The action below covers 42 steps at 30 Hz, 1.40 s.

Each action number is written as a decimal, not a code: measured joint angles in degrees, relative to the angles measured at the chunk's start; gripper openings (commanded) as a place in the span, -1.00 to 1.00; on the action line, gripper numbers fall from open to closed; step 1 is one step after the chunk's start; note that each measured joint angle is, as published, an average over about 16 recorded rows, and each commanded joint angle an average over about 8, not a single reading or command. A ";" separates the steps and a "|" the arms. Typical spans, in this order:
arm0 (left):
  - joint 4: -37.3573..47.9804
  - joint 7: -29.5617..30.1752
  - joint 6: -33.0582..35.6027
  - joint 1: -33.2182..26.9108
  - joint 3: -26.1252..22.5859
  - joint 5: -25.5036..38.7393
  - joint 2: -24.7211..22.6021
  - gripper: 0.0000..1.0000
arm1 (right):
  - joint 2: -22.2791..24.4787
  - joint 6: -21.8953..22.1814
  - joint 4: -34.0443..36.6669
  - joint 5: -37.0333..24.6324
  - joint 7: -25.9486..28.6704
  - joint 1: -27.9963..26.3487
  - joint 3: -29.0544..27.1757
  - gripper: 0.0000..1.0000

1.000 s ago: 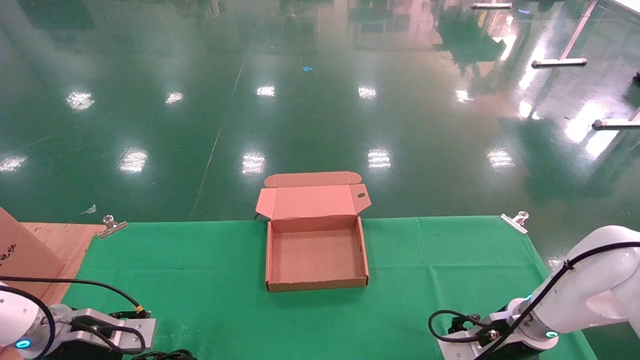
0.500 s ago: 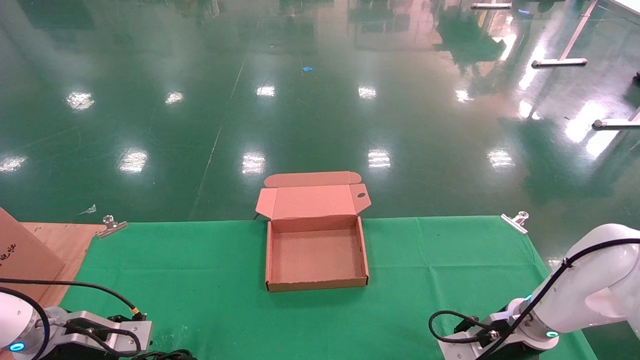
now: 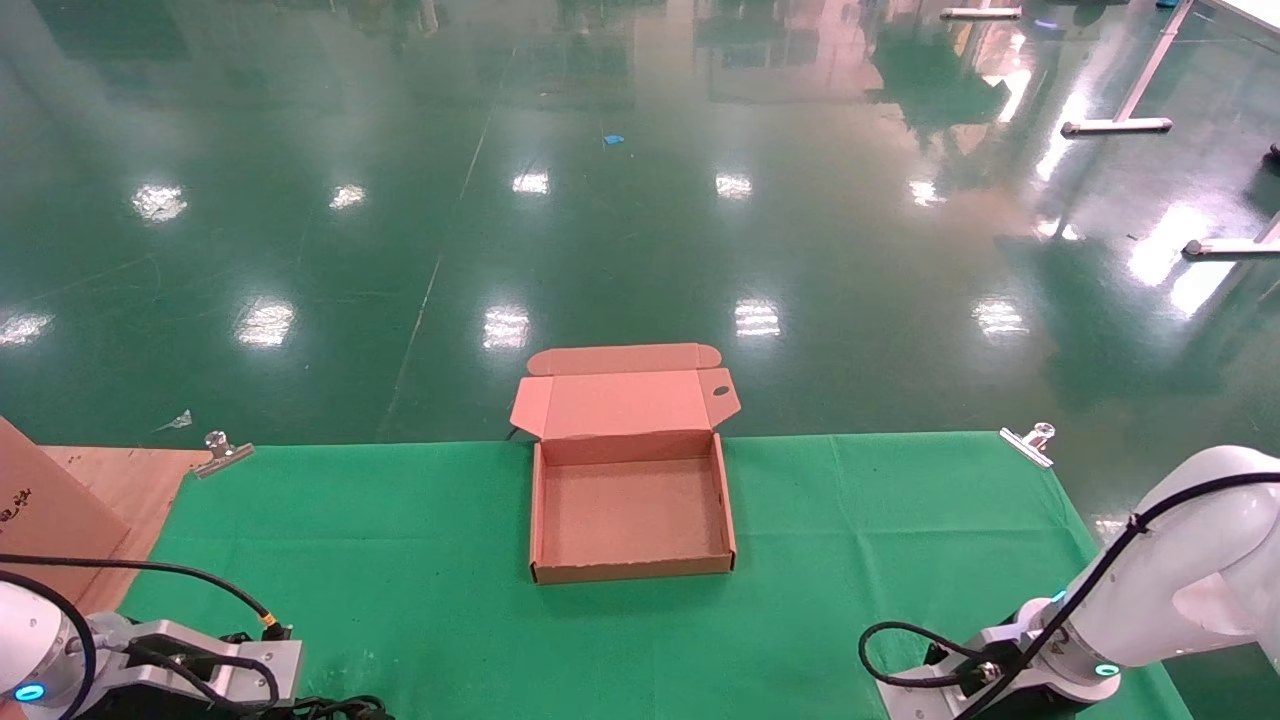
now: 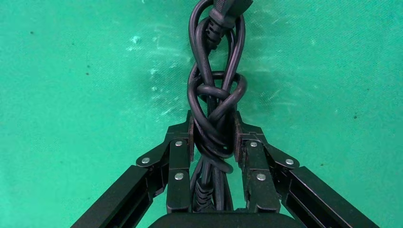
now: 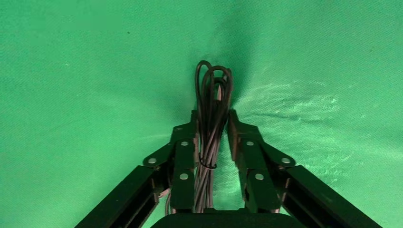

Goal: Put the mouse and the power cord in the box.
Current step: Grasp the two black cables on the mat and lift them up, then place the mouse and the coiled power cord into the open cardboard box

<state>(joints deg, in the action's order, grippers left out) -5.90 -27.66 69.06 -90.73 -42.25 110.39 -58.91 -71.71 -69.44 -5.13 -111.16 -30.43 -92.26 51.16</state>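
I am seeing one shallow brown corrugated cardboard box (image 3: 632, 515) sitting mid-table on the green cloth (image 3: 420, 540), its hinged lid standing open toward the far edge and nothing lying inside it. Two metal clips (image 3: 222, 452) are pinning the cloth's far corners, one on each side, and a larger brown board with dark print (image 3: 40, 510) is leaning at the left edge over bare wood. Nothing is standing between the box and either arm.

My left gripper (image 4: 212, 135) is sitting low at the near-left corner, its pads (image 4: 190, 133) clamping the one bundled, knotted black power cord (image 4: 216, 95) across its twisted middle, a chunky plug end pointing away over the cloth. My right gripper (image 5: 212, 133) is sitting low at the near-right corner, jaws pressing a looped bunch of thin black mouse cable (image 5: 211, 102); the mouse body itself is not showing in any view.
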 measured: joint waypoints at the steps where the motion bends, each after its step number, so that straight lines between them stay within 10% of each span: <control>1: -0.01 -0.10 0.20 -0.22 0.00 0.00 0.02 -1.00 | 0.06 -0.16 0.04 0.10 -0.10 -0.21 -0.07 -1.00; 24: -11.89 3.93 12.63 -15.05 0.65 -0.97 -1.15 -1.00 | 2.58 -9.55 -7.82 5.02 0.54 -16.08 -3.74 -1.00; 42: -17.21 7.70 13.77 -27.27 1.33 -1.63 -11.18 -1.00 | -5.52 -5.47 -12.02 8.35 6.33 -25.25 -4.90 -1.00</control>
<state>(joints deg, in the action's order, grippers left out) -23.12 -19.97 82.83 -118.00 -40.92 108.76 -70.10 -77.22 -74.91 -17.15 -102.81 -24.10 -117.51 46.27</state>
